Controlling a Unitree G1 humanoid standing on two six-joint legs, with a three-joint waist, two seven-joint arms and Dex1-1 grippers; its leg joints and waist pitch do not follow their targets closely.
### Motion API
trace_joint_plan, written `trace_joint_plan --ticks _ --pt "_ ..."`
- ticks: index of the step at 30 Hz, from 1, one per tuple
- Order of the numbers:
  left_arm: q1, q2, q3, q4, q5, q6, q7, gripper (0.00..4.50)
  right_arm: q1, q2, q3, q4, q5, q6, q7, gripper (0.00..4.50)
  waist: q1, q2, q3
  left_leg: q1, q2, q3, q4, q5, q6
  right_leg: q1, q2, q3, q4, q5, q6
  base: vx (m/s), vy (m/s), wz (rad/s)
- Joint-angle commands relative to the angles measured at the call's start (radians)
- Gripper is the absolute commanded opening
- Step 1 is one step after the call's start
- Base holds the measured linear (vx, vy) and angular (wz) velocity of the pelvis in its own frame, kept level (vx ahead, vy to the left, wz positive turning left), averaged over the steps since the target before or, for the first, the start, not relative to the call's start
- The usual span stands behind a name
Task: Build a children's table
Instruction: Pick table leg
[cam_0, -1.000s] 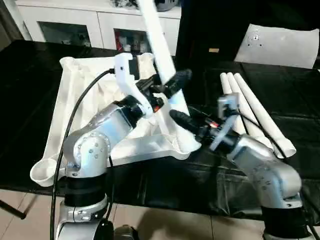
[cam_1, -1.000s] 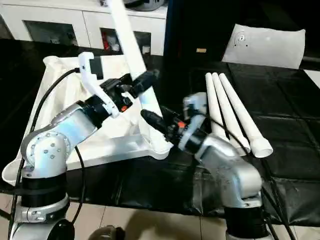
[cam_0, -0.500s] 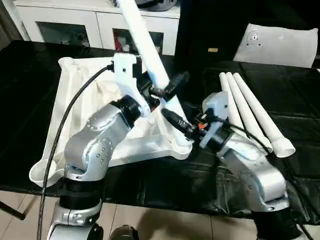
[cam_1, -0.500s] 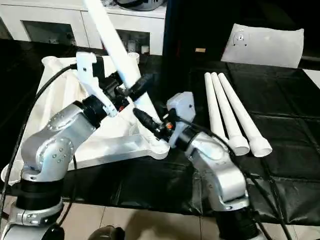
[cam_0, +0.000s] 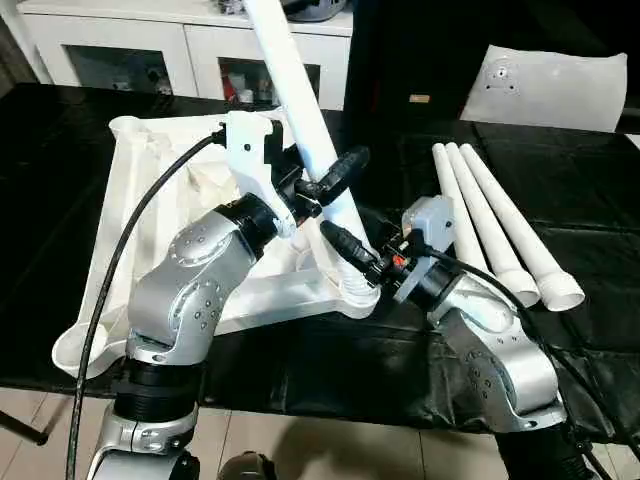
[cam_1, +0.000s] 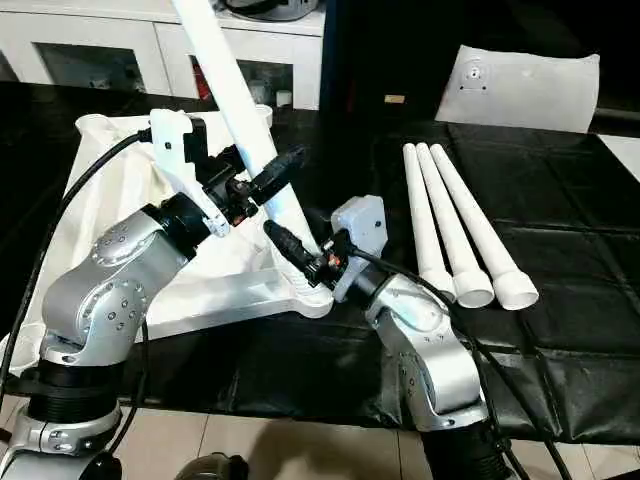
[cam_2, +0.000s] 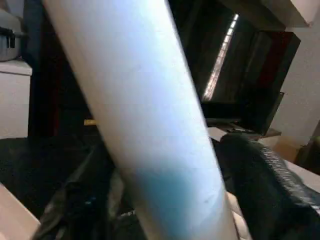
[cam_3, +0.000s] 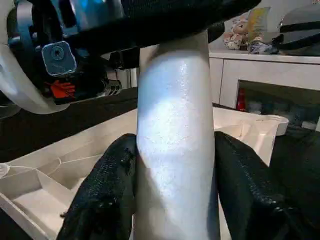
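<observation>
Leg in play: the white leg (cam_0: 300, 100) stood tilted, its foot in the corner socket (cam_0: 357, 292) of the upturned tabletop (cam_0: 150, 190).
Handling: it looked light, stiff and slick, a smooth plastic tube; low on the shaft near the socket seemed the best hold, judging by the leverage.
Right claw: the right claw (cam_3: 170, 190) was clamped on the leg just above the socket, a black finger (cam_3: 107, 192) pressed on each side.
Left claw: the left claw (cam_0: 325, 180) sat higher up the same leg; one finger (cam_2: 260, 185) lay beside the shaft, grip unclear.
Spares: three legs (cam_0: 490, 220) lay beyond the right claw.
</observation>
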Motion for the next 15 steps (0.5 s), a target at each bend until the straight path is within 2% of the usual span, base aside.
trace_joint_plan --ticks 1,3,5,7,8,9,11,15 --pt "0.012 0.005 -0.026 0.008 0.011 -0.035 -0.041 2.88 -0.004 0.000 0.004 0.017 -0.009 -0.008 0.009 1.89 0.001 0.015 -0.065 0.048 0.047 -0.027 -0.075 -0.282 -0.078 0.013 -0.062 0.026 -0.086 0.015 -0.147 0.000 0.000 0.00" --pt "0.025 0.007 -0.024 0.022 0.009 -0.055 -0.060 2.80 0.000 0.000 0.003 0.020 -0.004 -0.016 0.017 1.89 -0.001 0.015 -0.064 0.048 0.048 -0.025 -0.075 -0.289 -0.076 0.013 -0.062 0.027 -0.085 0.003 -0.148 0.000 0.000 0.00" --pt "0.043 -0.035 0.037 0.036 -0.074 -0.035 -0.062 2.77 0.011 -0.001 0.001 0.024 0.007 -0.030 0.032 1.89 0.000 0.014 -0.064 0.049 0.049 -0.022 -0.074 -0.294 -0.079 0.012 -0.063 0.027 -0.084 -0.002 -0.167 0.000 0.000 0.00" --pt "0.044 -0.073 0.100 0.034 -0.170 0.008 -0.051 2.54 0.021 -0.003 0.004 0.028 0.015 -0.040 0.046 1.89 0.001 0.012 -0.064 0.048 0.048 -0.022 -0.074 -0.290 -0.079 0.013 -0.063 0.026 -0.083 0.006 -0.176 0.000 0.000 0.00" --pt "0.045 -0.074 0.110 0.027 -0.206 0.046 -0.056 2.42 0.025 -0.004 0.007 0.030 0.018 -0.043 0.053 1.88 0.000 0.005 -0.064 0.047 0.047 -0.021 -0.073 -0.287 -0.069 0.014 -0.062 0.026 -0.082 0.009 -0.185 0.000 0.000 0.00" --pt "0.046 -0.073 0.110 0.025 -0.212 0.054 -0.058 2.40 0.025 -0.004 0.007 0.031 0.018 -0.044 0.054 1.88 0.002 0.008 -0.064 0.048 0.047 -0.022 -0.073 -0.288 -0.066 0.013 -0.063 0.026 -0.083 0.001 -0.185 0.000 0.000 0.00" --pt "0.050 -0.071 0.110 0.019 -0.230 0.081 -0.059 2.21 0.023 -0.002 0.007 0.032 0.020 -0.045 0.055 1.88 0.001 0.006 -0.061 0.047 0.047 -0.022 -0.074 -0.292 -0.057 0.012 -0.064 0.028 -0.086 -0.041 -0.173 0.000 0.000 0.00" --pt "0.052 -0.069 0.111 0.020 -0.249 0.111 -0.048 1.93 0.015 0.003 0.006 0.043 0.020 -0.053 0.066 1.88 0.002 0.007 -0.061 0.048 0.048 -0.023 -0.076 -0.296 -0.060 0.010 -0.064 0.028 -0.089 -0.070 -0.163 0.000 0.000 0.00"
